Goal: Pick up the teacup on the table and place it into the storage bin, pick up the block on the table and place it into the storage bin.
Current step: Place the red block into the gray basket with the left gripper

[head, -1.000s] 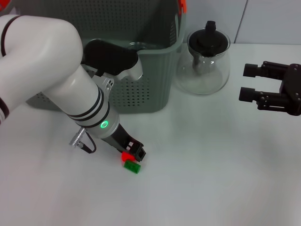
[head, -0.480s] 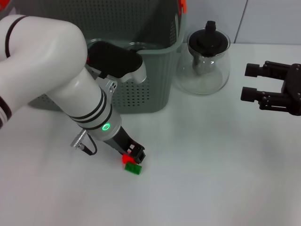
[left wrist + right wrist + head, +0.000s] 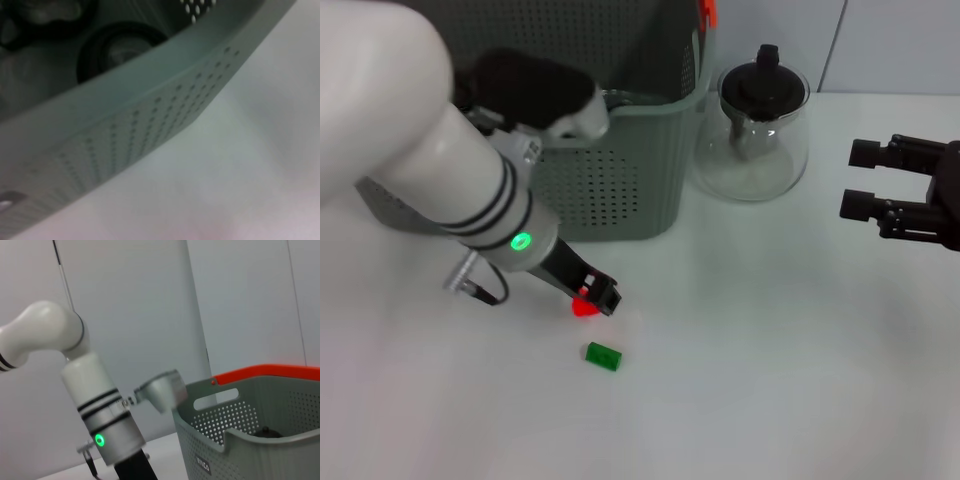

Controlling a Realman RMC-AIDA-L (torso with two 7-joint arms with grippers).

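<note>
Now, going from my left side to my right:
Left arm: I see my big white arm come down in front of the bin, with a green light on its wrist.
Left gripper (image 3: 592, 299): it is low over the white table (image 3: 770, 380), just in front of the bin. Its black fingers are pinched on a small red piece, I think, but the piece is mostly hidden so I am not sure.
Red block (image 3: 583, 307): only a bit of red shows, right at the tips of the left gripper, near the table top.
Green block (image 3: 602, 356): it lies flat on the table, a little nearer to me than the left gripper. Nothing is touching it.
Storage bin (image 3: 620, 170): the grey-green basket with holes stands at the back of the table, behind my left arm. Its front rim dips down. It has an orange handle at the top.
Teacup (image 3: 117, 50): in the left wrist view I see a round dark-rimmed thing inside the bin. It may be the teacup, but it is blurry.
Glass teapot (image 3: 752, 125): it stands just beside the bin, with a black lid on top.
Right gripper (image 3: 868, 180): it hangs over the far right of the table, well away from everything. Its black fingers are spread apart and hold nothing.
</note>
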